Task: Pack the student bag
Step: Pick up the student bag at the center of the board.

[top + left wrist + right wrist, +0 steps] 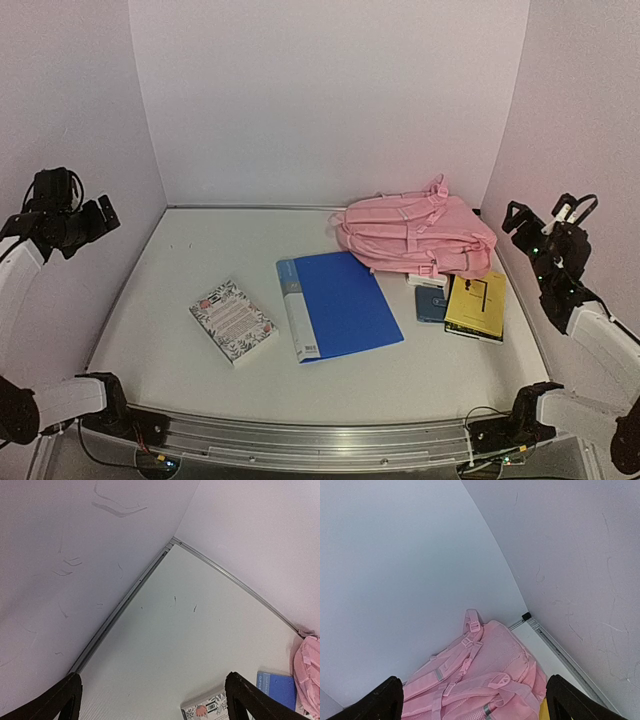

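Note:
The student bag (415, 235) is a pink backpack lying strap side up at the back right of the white table (190, 270). In the right wrist view the bag (490, 665) fills the lower middle, below and ahead of my right gripper (472, 680), which is open and empty. That right gripper (530, 225) hangs raised beside the right wall, clear of the bag. My left gripper (95, 215) is raised by the left wall, far from the bag. The left wrist view shows the left gripper (152, 680) open over bare table, with the bag's edge (310, 672) at far right.
A blue folder (340, 303) lies mid-table, with a floral-covered book (232, 320) to its left. A yellow book (476, 305), a small blue notebook (432, 303) and a white item (425, 280) lie just in front of the bag. White walls enclose three sides.

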Robot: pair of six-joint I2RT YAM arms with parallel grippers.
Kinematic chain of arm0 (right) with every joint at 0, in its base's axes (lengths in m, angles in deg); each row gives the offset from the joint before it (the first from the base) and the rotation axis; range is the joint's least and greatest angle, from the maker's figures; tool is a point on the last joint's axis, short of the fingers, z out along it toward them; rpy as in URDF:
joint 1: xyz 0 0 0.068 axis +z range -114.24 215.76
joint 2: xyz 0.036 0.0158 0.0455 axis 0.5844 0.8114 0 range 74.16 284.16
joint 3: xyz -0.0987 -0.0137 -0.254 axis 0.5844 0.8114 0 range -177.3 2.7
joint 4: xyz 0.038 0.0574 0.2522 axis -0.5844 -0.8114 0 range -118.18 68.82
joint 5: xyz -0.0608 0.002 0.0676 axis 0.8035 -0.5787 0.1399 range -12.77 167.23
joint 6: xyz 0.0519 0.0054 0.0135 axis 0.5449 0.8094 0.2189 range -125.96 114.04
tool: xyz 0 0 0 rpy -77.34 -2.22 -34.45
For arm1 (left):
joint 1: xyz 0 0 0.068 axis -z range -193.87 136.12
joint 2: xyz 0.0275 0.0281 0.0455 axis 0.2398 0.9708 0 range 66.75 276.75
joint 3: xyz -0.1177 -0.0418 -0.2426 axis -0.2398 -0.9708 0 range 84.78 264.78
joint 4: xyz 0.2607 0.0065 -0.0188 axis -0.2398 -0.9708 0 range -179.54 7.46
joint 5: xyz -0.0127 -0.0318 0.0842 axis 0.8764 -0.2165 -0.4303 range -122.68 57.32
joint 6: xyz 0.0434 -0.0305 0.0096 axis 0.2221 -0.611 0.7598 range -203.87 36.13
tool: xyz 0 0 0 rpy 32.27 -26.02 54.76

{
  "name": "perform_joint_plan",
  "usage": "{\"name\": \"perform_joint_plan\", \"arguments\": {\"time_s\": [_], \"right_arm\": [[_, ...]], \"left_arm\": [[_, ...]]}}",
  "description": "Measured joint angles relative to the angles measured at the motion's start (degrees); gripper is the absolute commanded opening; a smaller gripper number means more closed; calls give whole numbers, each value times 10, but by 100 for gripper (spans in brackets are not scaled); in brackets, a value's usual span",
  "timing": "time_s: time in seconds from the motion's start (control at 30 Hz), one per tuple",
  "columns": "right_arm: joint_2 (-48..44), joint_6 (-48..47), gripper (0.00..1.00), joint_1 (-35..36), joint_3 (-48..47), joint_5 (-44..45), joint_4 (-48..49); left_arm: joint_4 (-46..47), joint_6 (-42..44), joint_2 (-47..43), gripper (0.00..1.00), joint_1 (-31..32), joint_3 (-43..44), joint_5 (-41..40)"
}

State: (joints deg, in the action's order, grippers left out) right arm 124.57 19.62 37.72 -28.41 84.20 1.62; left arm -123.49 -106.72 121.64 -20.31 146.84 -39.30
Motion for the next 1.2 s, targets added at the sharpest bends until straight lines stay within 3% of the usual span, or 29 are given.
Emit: {"name": "perform_joint_plan", "arguments": {"time_s": [0.2,0.4,0.67,0.83,1.0,1.2], "right_arm": [[4,-10,98,0,-10,-55,-7],[69,-40,98,32,-95,-120,-37],[187,-153,98,245,-239,-35,-125],[306,-245,98,338,-334,84,-194],[424,-331,98,386,-372,182,-246],[509,-406,98,388,-375,259,-301]], "left_arm": [[-5,3,43,100,0,27,10],[8,3,89,100,0,69,55],[47,16,131,100,0,71,159],[54,23,143,100,0,45,197],[56,23,148,100,0,40,220],[61,23,148,100,0,34,234]]}}
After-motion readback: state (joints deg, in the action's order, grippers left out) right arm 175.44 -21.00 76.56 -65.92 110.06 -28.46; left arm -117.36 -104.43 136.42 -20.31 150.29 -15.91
